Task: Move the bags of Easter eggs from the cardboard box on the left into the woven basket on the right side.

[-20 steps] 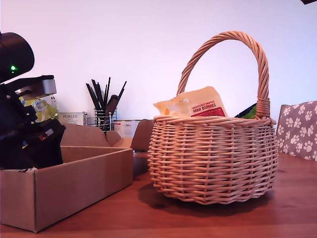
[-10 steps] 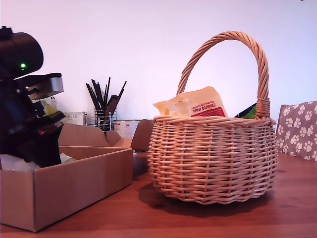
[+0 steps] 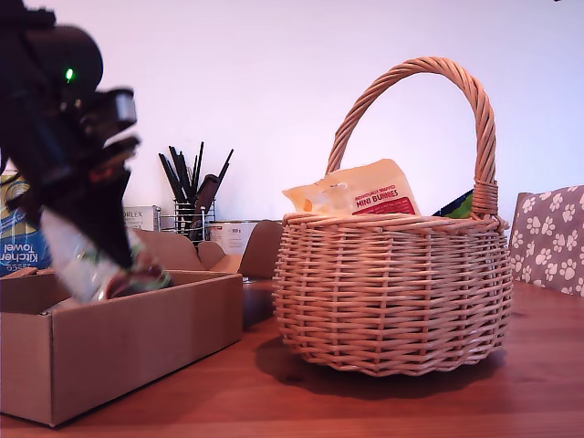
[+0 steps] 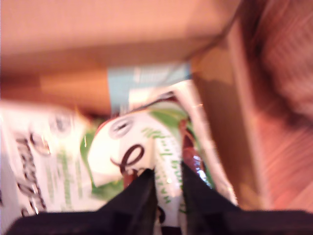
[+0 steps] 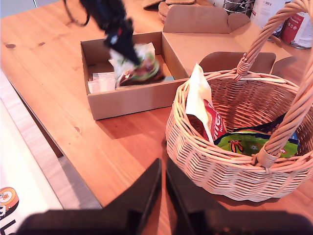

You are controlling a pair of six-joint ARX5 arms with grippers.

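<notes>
Green-white egg bag (image 4: 146, 156) pinched in first claw (image 4: 166, 188), above box (image 3: 137, 319).

So the background stuff I can see from here: everything sits on a reddish-brown wooden table (image 3: 383, 401) with visible grain and a couple of dark knots. Back against the pale wall (image 3: 274, 82) there's a black wire utensil holder (image 3: 189, 222) stuffed with dark utensils (image 3: 187, 178) poking up at angles. Just beside it, toward the exterior view's right, stands a white tin (image 3: 233, 236) with a label I can't read. On its other side is a small box (image 3: 139, 217) with partly hidden lettering. At the exterior view's left edge, a blue kitchen towel pack (image 3: 18, 239). At the exterior view's right edge, grey fabric with white paw prints (image 3: 550, 239).
</notes>
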